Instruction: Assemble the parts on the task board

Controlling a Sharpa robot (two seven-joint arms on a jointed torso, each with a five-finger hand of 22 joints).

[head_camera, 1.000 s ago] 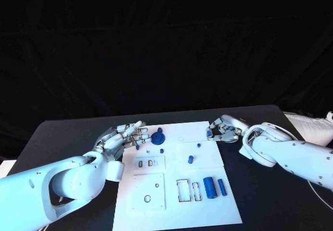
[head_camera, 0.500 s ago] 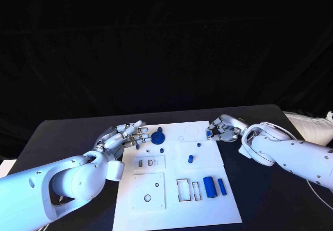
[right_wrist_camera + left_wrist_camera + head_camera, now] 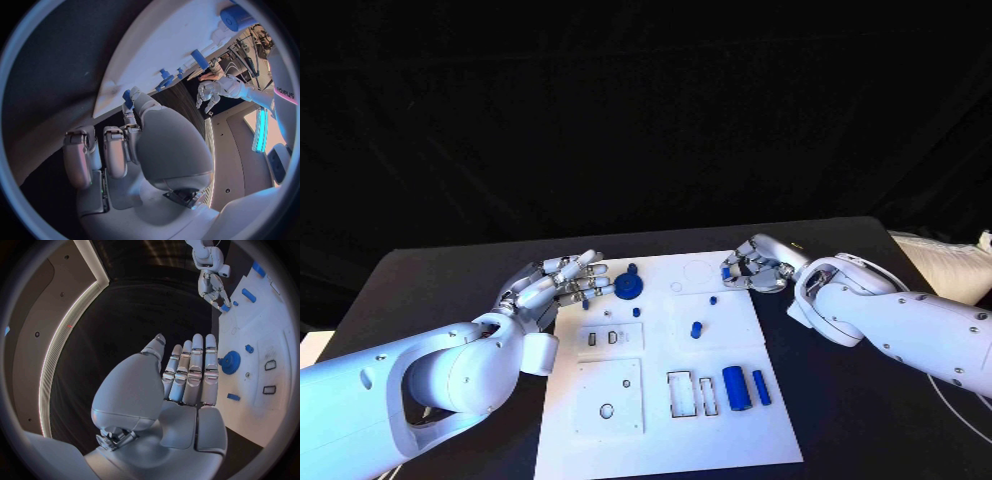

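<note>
Far end of the task board: your left hand overhangs its left edge, fingers spread, just beside the blue gear. Your right hand crowds the far right corner, fingers curled around a small blue piece. Between the two hands, a bare white strip lies open. Mid-board: a short peg stands in your way. Near right: two blue cylinders lie side by side. Black tabletop left and right of the board is open passage.
</note>
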